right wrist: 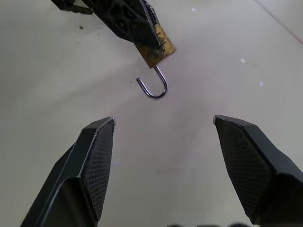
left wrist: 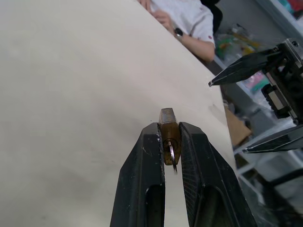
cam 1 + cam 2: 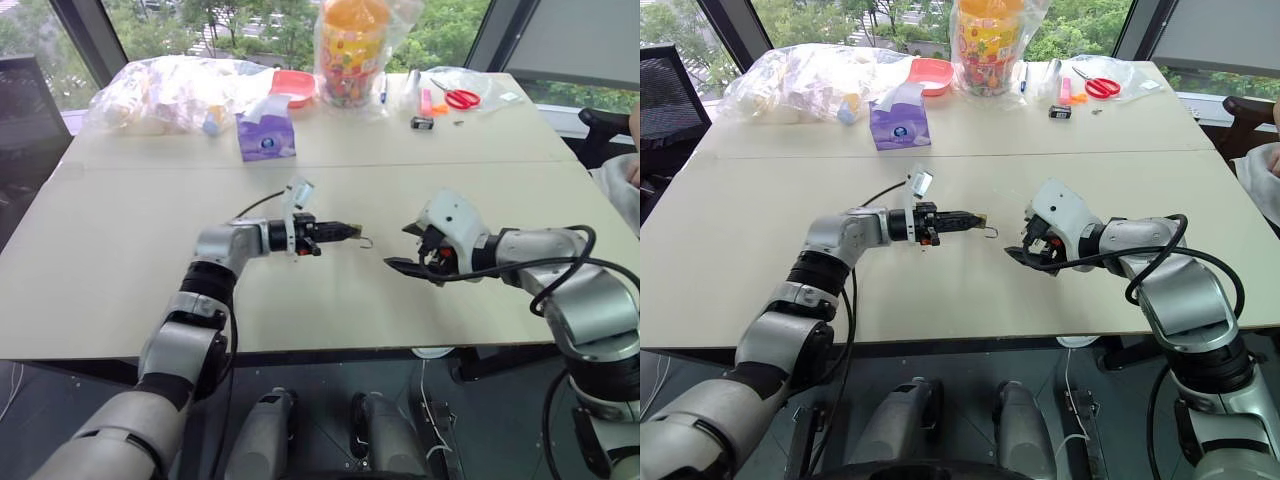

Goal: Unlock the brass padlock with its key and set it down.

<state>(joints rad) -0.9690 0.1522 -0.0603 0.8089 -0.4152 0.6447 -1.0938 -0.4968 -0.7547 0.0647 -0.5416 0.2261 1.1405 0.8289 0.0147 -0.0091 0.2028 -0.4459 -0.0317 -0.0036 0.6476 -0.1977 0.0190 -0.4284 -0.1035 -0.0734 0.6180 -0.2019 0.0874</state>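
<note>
My left gripper (image 3: 343, 230) hangs a little above the middle of the beige table (image 3: 130, 260), pointing toward the right arm. It is shut on the brass padlock (image 1: 158, 45), whose small gold body sticks out past the fingertips. The thin silvery shackle (image 1: 155, 87) hangs from it as an open hook. A silvery sliver (image 2: 172, 155) lies against the lock body between the fingers; I cannot tell whether it is the shackle or the key. My right gripper (image 3: 398, 248) faces the padlock from a short gap away, open, nothing between its fingers (image 1: 97, 156).
Clutter lines the table's far edge: clear plastic bags (image 3: 170, 95), a purple tissue box (image 3: 265, 135), a pink bowl (image 3: 292, 85), an orange jar in a bag (image 3: 350, 50), red scissors (image 3: 460, 97), a small black-and-silver object (image 3: 421, 123). A person (image 2: 189, 19) sits beyond the right side.
</note>
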